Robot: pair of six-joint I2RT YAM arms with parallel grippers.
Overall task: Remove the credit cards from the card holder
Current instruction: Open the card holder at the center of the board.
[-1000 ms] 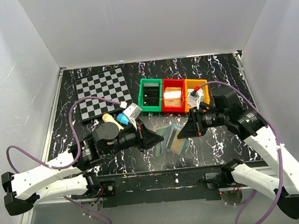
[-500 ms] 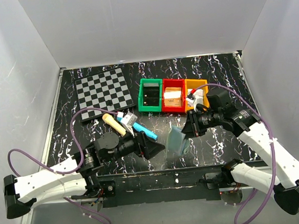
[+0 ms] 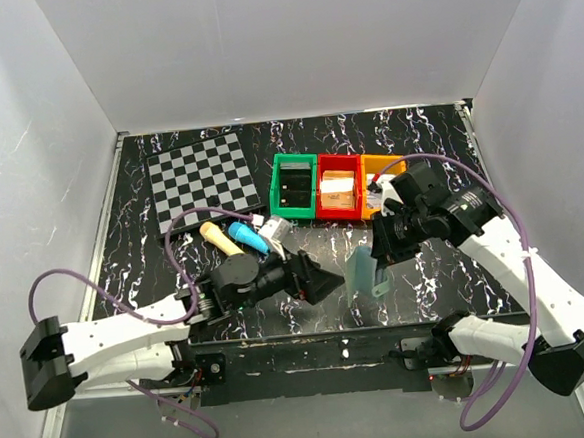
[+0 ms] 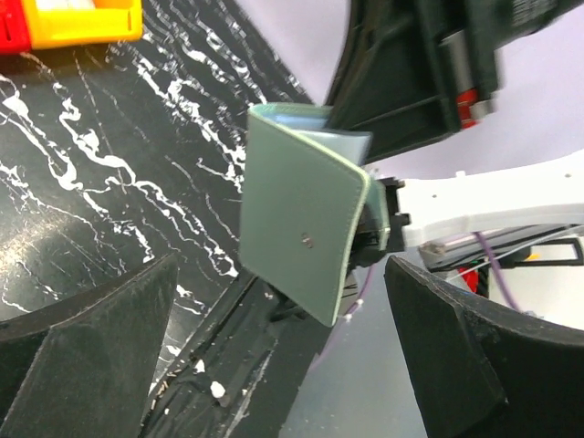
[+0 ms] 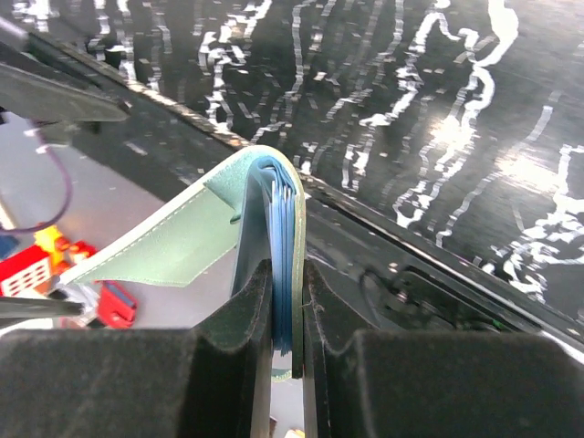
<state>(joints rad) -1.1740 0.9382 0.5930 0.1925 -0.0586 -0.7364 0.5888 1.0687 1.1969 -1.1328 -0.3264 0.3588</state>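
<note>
Worktop: black, white-veined

Card holder: lower centre-right of the top view, by the worktop's near rim, held on edge and half folded. Contact with the worktop cannot be told. Left wrist view, frame centre: the card holder has a grey-green outside, rounded corners and a small metal stud mid-panel; pale blue lining shows at the bent top

Right pincer: clenched on the blue-grey inner layers, grey-green flap splayed to the left. Cards not distinguishable among the layers

Left pincer: released, fingers wide apart, just short of the holder
</note>
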